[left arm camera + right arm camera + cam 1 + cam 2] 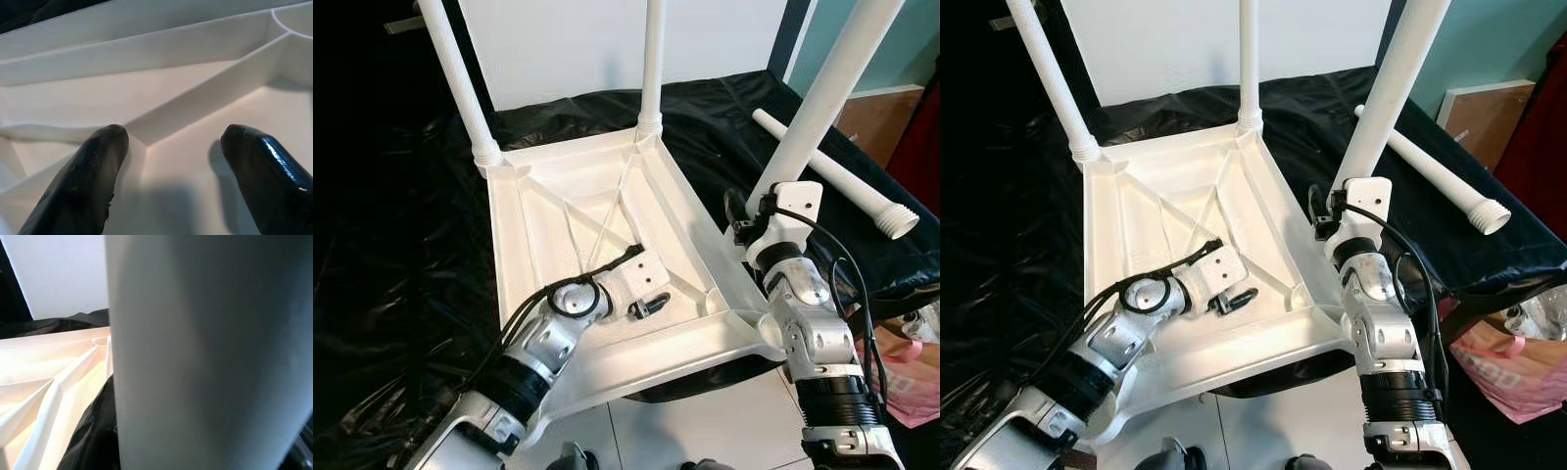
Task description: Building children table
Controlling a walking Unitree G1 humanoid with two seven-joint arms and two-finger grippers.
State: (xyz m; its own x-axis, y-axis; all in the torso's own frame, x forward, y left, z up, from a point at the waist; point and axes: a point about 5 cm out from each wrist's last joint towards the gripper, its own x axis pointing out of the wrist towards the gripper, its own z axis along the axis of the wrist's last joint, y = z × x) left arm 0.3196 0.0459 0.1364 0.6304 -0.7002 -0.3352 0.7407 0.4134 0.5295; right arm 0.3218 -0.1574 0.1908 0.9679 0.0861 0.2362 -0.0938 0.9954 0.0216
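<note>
A white plastic children's table (636, 354) lies upside down on a black-covered surface. Two white legs (460, 78) (652, 59) stand in its far corners. My right gripper (751, 211) is shut on the lower end of a third leg (822, 98), which leans outward above the table's near right corner. That leg (210, 352) sits close before the right wrist camera. A fourth leg (832, 176) lies loose on the black cloth to the right. Inside the underside, my left gripper (649, 306) is open, its fingers (93, 176) resting by a diagonal rib (195, 103).
Black plastic sheeting (401, 274) covers the surface all around the table. A white panel (568, 49) stands behind it. A pink bag (913, 384) sits low on the right, with a brown board (873, 119) against the teal wall.
</note>
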